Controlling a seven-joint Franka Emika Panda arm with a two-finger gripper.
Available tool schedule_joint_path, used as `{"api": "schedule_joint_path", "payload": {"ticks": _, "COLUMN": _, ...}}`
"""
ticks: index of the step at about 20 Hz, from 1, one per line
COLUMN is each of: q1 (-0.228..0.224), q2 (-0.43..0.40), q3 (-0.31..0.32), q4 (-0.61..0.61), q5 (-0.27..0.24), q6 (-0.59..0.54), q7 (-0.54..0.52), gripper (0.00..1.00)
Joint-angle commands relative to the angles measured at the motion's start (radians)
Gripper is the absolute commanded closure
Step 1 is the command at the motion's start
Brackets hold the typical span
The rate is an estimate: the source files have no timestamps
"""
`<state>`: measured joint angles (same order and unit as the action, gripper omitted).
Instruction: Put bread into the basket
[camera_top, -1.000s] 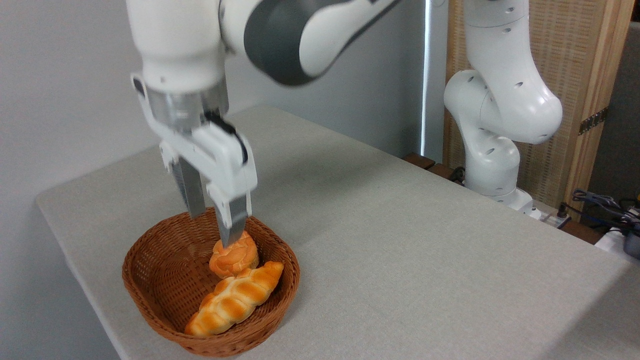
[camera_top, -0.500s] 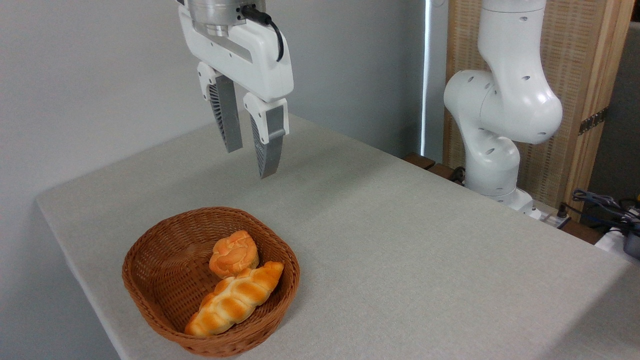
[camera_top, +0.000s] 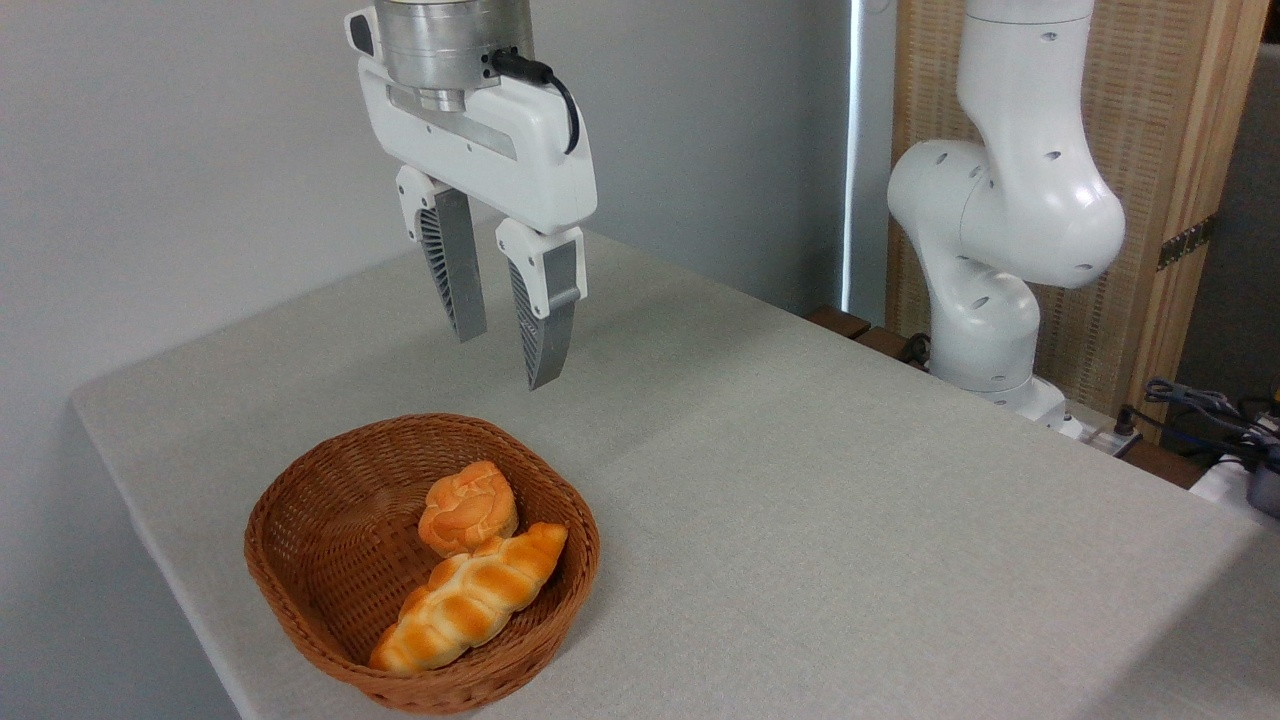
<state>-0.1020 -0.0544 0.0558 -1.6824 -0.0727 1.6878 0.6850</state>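
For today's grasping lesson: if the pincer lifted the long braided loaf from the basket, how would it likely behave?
The braided loaf looks stiff enough to lift without drooping. It leans on the basket wall, so gripped near one end it might pivot. Its glossy ridges may be slippery, though its flattish shape shouldn't roll far.

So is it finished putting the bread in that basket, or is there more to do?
It looks finished. The braided loaf lies inside the wicker basket, against a small round bun. Nothing is in hand: the gripper hangs open and empty above the table, clear of the basket. No other bread shows on the table, so nothing seems left.
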Motion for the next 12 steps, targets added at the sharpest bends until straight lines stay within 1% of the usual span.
{"api": "schedule_joint_path", "payload": {"ticks": 1, "q1": 0.004, "q2": -0.021, "q3": -0.008, "q4": -0.020, "q5": 0.022, "q6": 0.009, "q7": -0.033, "gripper": 0.00}}
{"api": "schedule_joint_path", "payload": {"ticks": 3, "q1": 0.004, "q2": -0.019, "q3": -0.013, "q4": -0.016, "q5": 0.059, "q6": 0.009, "q7": -0.070, "gripper": 0.00}}
{"api": "schedule_joint_path", "payload": {"ticks": 4, "q1": 0.004, "q2": -0.018, "q3": -0.025, "q4": -0.016, "q5": 0.063, "q6": 0.009, "q7": -0.080, "gripper": 0.00}}
{"api": "schedule_joint_path", "payload": {"ticks": 12, "q1": 0.005, "q2": -0.018, "q3": -0.025, "q4": -0.016, "q5": 0.064, "q6": 0.006, "q7": -0.074, "gripper": 0.00}}
